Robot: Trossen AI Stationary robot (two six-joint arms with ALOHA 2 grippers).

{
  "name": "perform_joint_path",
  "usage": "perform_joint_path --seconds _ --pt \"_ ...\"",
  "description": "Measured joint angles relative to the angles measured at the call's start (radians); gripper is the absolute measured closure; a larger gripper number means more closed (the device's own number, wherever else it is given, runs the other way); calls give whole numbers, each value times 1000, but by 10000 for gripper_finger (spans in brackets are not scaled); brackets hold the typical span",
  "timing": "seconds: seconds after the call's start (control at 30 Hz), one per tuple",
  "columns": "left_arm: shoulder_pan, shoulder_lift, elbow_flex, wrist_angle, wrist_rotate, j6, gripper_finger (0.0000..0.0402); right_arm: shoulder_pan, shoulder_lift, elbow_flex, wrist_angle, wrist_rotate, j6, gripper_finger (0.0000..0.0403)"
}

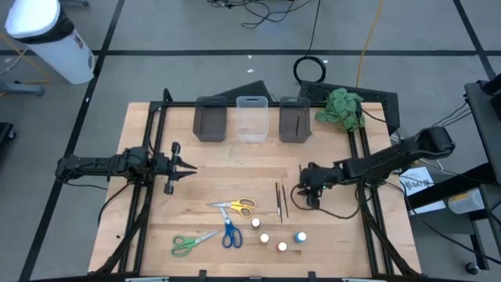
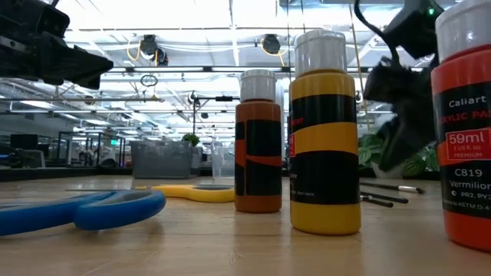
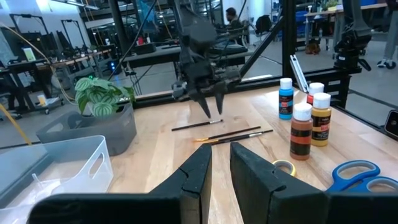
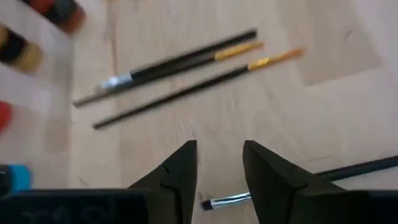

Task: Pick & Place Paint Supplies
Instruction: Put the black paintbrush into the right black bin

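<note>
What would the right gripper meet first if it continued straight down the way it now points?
Most likely the single dark brush lying just under the right gripper, its bristle end between the open fingers, then the table. Depth is unclear.

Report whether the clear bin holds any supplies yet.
Empty: the clear bin shows only bare walls and floor from above; the brushes lie on the table.

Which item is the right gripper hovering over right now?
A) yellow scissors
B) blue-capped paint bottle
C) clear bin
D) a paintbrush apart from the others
D: in the right wrist view the right gripper hangs with its fingers straddling a lone paintbrush, apart from the other brushes.
</note>
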Motion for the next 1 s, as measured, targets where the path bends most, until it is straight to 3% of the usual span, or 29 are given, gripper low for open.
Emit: perform_joint_path --seconds 0.2,0.53,0.67,0.83,1.0 --pt "0 0 0 2 0 0 330 55 47 2 -98 4 48 335" --pt "0 0 0 0 -9 0 330 68 -74 2 -396 33 167 400" --pt "0 0 0 0 -9 0 330 66 -152 0 -430 43 160 396" --pt "0 0 0 0 -9 0 330 67 -249 11 -424 138 135 392" --pt "0 0 0 0 -10 0 330 66 -285 -3 -407 163 83 339"
